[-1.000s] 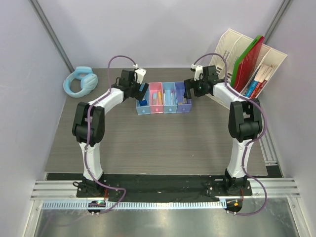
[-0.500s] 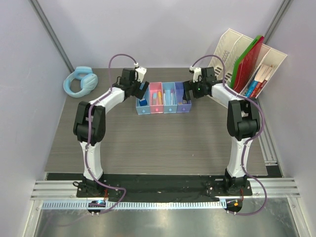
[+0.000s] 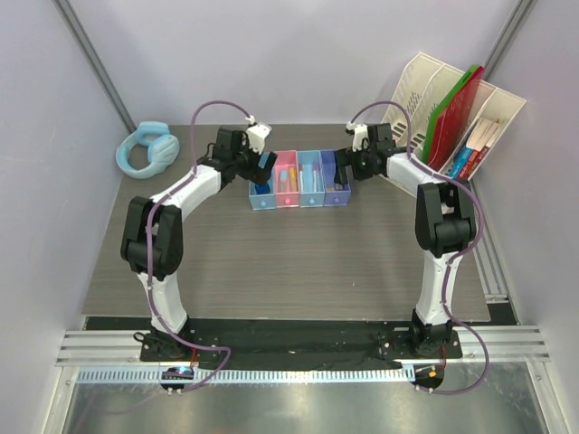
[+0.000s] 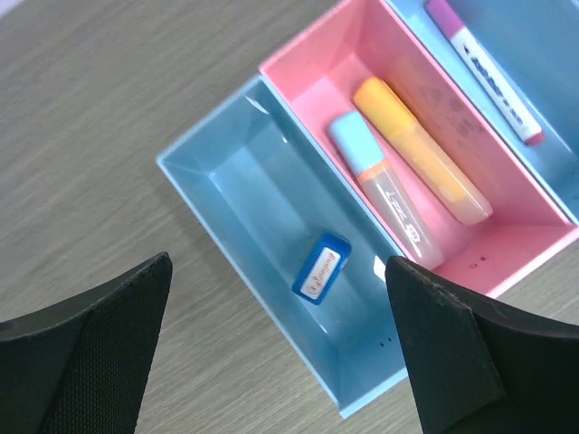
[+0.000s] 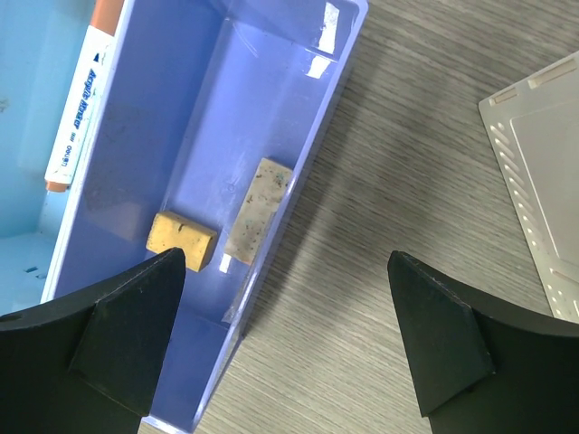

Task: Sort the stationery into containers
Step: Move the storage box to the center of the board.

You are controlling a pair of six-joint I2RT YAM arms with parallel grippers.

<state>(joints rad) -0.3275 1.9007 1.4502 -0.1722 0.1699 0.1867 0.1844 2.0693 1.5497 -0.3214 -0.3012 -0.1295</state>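
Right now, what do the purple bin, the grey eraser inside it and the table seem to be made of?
The purple bin looks like thin glossy plastic, maybe translucent: bright glints sit on its far wall. The grey eraser seems rubber, matt, with dark specks. The table shows grey wood grain, matt, possibly laminate.

Four joined bins [image 3: 312, 201], blue, pink, blue, purple, sit upper centre on a grey surface [image 3: 271, 262]; the left arm [image 3: 194, 185] and right arm [image 3: 434, 217] reach toward the row's ends.

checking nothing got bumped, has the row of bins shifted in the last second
No. The row of bins keeps the same spot and angle beside the cream file organiser.
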